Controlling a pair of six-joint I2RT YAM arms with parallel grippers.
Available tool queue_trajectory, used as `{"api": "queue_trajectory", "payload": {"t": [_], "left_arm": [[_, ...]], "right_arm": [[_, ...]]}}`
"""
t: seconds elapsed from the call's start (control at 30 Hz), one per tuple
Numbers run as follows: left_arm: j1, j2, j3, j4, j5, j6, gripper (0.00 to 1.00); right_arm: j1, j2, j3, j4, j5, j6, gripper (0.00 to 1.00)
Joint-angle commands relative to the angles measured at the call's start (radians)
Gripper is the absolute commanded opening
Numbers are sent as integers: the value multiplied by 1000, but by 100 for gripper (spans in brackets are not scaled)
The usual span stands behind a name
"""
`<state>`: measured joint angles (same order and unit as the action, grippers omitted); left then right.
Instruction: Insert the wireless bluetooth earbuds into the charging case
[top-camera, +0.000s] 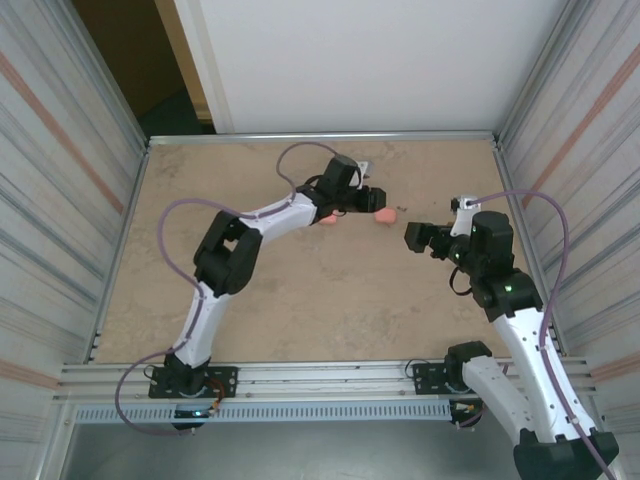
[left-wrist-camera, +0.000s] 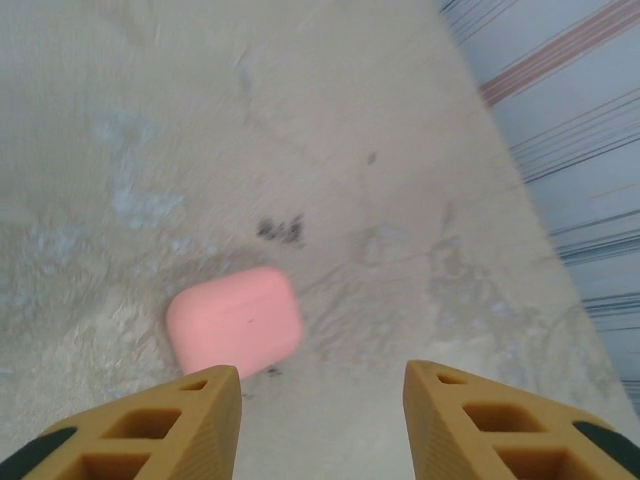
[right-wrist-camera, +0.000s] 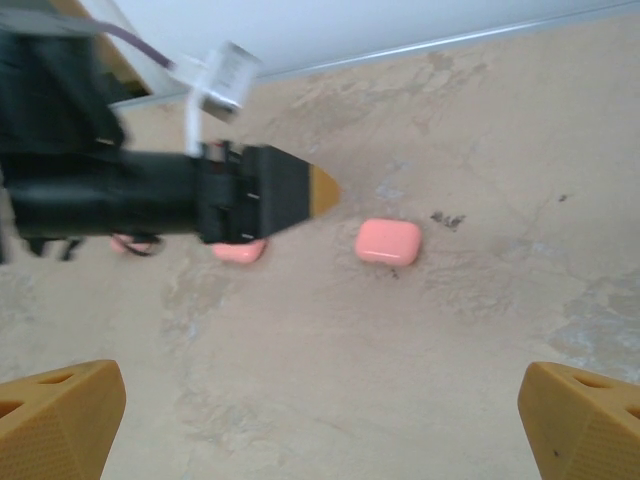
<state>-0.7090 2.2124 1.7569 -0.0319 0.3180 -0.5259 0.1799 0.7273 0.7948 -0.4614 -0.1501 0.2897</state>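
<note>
A pink case (left-wrist-camera: 235, 320) lies just ahead of the parted left pincer (left-wrist-camera: 320, 378).

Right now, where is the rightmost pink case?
In the top view, the rightmost pink case lies slightly right of centre, just ahead of the left gripper, apart from its fingers.

Left arm (right-wrist-camera: 120, 195) blocks approach left of case (right-wrist-camera: 388, 241).

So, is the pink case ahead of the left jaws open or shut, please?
Shut: the pink case lies flat, a smooth closed shell with no gap showing.
</note>
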Motion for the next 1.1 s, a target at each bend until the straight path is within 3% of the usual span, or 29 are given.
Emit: {"api": "queue_trajectory", "payload": {"t": [0.0, 0.27, 0.6, 1.07], "left_arm": [[-7, -176, -62, 12, -61, 112, 47], [7, -461, -317, 32, -259, 246, 55], [79, -762, -610, 30, -502, 317, 67], [229, -1137, -969, 106, -733, 373, 81]], "right_arm": [[-36, 4, 33, 6, 18, -44, 100], [-122, 18, -4, 69, 13, -49, 99], [-210, 21, -66, 189, -7, -56, 99], [-243, 29, -333, 617, 27, -156, 99]]}}
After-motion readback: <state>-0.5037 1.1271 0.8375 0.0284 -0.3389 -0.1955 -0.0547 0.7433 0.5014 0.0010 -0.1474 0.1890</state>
